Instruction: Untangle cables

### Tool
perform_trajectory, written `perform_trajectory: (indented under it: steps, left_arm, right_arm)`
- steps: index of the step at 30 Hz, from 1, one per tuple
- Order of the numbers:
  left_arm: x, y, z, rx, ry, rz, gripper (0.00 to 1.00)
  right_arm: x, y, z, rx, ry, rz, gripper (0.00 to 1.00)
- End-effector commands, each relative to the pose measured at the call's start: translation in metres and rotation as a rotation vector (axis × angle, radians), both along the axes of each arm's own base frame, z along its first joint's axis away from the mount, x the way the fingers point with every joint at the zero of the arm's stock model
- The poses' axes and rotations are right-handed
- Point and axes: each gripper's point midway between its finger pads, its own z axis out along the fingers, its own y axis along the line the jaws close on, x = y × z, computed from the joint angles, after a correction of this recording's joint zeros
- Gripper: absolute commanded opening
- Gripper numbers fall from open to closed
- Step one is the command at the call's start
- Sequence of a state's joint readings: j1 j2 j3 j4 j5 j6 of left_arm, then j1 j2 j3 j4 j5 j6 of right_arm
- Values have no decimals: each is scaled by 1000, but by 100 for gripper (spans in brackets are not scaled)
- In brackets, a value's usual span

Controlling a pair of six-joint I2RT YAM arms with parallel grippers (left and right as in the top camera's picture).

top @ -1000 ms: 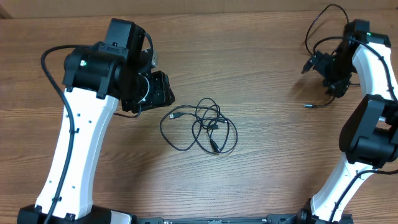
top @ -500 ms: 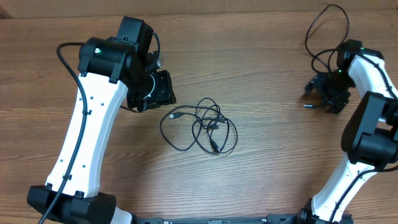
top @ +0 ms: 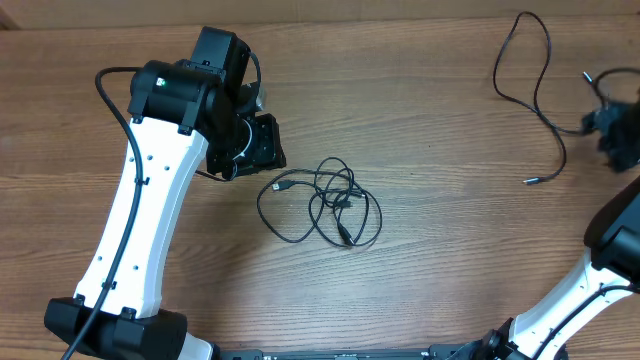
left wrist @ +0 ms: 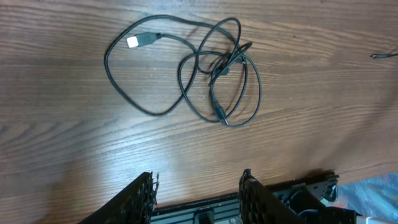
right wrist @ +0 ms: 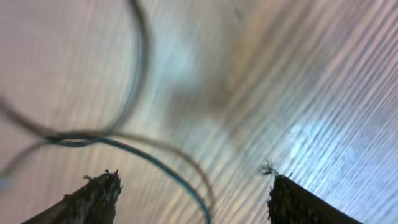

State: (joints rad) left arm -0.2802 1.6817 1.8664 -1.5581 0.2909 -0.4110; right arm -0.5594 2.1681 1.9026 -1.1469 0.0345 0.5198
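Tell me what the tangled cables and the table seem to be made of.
Cables: probably rubber or plastic jacket, matte black; they curl in soft loops. Plug: pale bright tip, possibly metal. Table: wood or wood-look laminate, brown with streaky grain, slight sheen; which one I cannot tell.

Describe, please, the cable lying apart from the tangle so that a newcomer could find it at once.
Start at the wooden table and go to its far right corner, away from the knotted bundle at the centre. A thin black cable lies there in a wide open loop ending in a small plug; unlike the bundle, no other cord winds through it.
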Motion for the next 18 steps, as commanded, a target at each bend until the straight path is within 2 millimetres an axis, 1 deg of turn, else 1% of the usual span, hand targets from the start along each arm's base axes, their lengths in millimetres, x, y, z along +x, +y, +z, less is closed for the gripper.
perform_trajectory:
  steps: [1, 3, 5, 7, 10, 11, 18]
  left_arm:
    - [1, 0, -2, 11, -12, -24, 47]
    - [2, -1, -2, 11, -15, -24, 47]
    - [2, -1, -2, 10, -16, -24, 47]
    - [2, -1, -2, 10, -17, -24, 47]
    - [2, -1, -2, 10, -16, -24, 47]
    - [2, -1, -2, 11, -16, -24, 47]
    - [2, -1, -2, 10, -16, -24, 47]
  right_arm:
    - [31, 8, 61, -25, -132, 57, 80]
    - [47, 27, 77, 0, -189, 174, 80]
    - [62, 52, 82, 45, -240, 291, 84]
    - [73, 71, 82, 62, -261, 361, 89]
    - [88, 89, 80, 42, -286, 430, 95]
    - [96, 97, 79, 27, -303, 465, 100]
    - [147, 145, 79, -97, -435, 705, 100]
